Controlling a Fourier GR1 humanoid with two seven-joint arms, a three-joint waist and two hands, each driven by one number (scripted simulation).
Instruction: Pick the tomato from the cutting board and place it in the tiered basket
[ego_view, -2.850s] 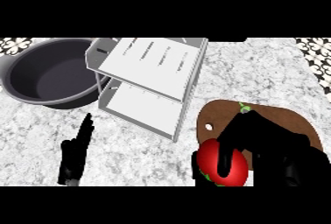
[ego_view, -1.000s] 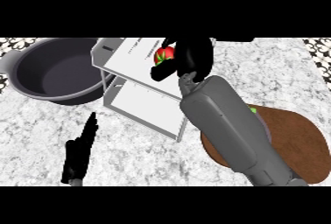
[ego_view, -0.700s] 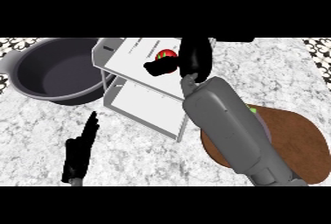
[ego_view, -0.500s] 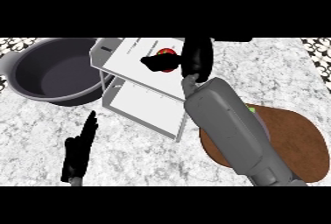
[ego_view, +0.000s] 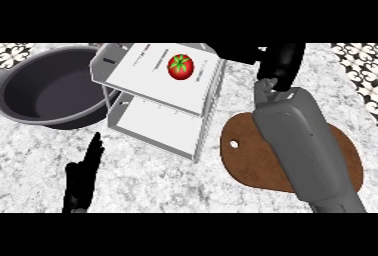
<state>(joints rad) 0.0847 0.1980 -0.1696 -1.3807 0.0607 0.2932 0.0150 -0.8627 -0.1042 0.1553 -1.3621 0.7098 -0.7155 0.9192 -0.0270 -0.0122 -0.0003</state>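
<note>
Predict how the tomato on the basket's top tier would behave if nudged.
The tomato looks round and glossy, so it would probably roll and feel slippery. The tiered basket's top shelf appears flat with a low rim, so it might reach the edge.

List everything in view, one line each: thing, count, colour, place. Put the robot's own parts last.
tomato: one, red with a green stem, lying on the top tier of the tiered basket.
tiered basket: one, white trays on a grey frame, at the counter's centre.
pot: one, dark grey, left of the basket.
cutting board: one, brown, with a hole near its left edge, at the right, partly under the right forearm.
counter: one, speckled grey and white, under everything.
left hand: one, black, fingers straight, at lower left, resting.
right hand: one, black, on a grey forearm, right of the basket's top tier, holding nothing.
</note>
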